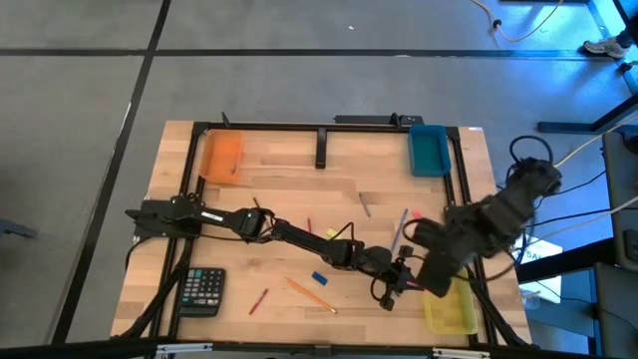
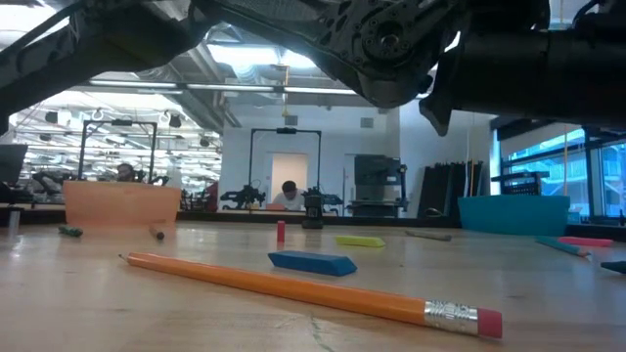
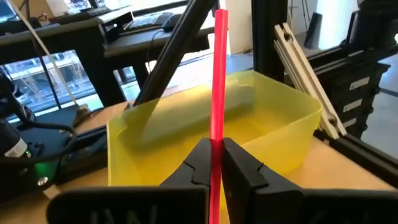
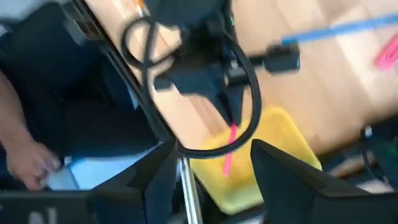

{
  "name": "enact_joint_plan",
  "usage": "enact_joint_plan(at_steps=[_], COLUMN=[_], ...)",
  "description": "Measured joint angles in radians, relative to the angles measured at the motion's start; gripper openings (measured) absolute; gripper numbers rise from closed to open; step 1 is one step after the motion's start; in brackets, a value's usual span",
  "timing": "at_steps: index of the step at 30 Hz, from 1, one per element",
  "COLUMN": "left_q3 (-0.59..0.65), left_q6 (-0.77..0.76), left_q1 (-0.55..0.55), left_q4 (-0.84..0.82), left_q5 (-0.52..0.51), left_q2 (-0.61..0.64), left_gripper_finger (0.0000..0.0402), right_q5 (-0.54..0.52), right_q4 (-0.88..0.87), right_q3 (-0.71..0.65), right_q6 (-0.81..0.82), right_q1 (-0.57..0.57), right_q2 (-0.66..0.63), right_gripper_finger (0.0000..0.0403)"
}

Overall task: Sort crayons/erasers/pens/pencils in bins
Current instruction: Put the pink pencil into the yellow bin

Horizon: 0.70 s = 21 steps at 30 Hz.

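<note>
With the left hand clamped on the long red pencil before the yellow bin, an early release could drop it onto the worktop, or it could foul the nearby right hand, fingers apart.

bins: orange, teal, yellow | held pencil: red | calculator: black

1. The red stick runs out of the left wrist view at its lower end.
2. The right wrist view is motion-blurred.
3. The yellow bin is partly hidden under the right arm.
</note>
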<state>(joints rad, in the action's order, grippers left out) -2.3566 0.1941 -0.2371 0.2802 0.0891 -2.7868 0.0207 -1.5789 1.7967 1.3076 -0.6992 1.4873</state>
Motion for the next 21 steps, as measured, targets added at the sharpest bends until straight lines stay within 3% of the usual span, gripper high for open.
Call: enact_joint_plan(at_steps=[2, 8, 21], left_q3=[0.000, -0.001, 0.001], left_q6=[0.000, 0.000, -0.009], left_q1=[0.000, -0.001, -0.025], left_q4=[0.000, 0.014, -0.040], left_q5=[-0.001, -0.002, -0.035], left_q2=[0.005, 0.039, 0.069], left_gripper_finger=[0.0011, 0.0011, 0.0011], right_q5=[-0.030, 0.047, 0.226], right_q4=[-0.001, 0.002, 0.210], right_q3=[0.007, -0.102, -0.387], right_q6=[0.060, 0.209, 0.212], right_q1=[-0.044, -0.123, -0.129], right_q2=[-0.002, 0.000, 0.003], right_gripper_finger=[0.0208, 0.0208, 0.0208])
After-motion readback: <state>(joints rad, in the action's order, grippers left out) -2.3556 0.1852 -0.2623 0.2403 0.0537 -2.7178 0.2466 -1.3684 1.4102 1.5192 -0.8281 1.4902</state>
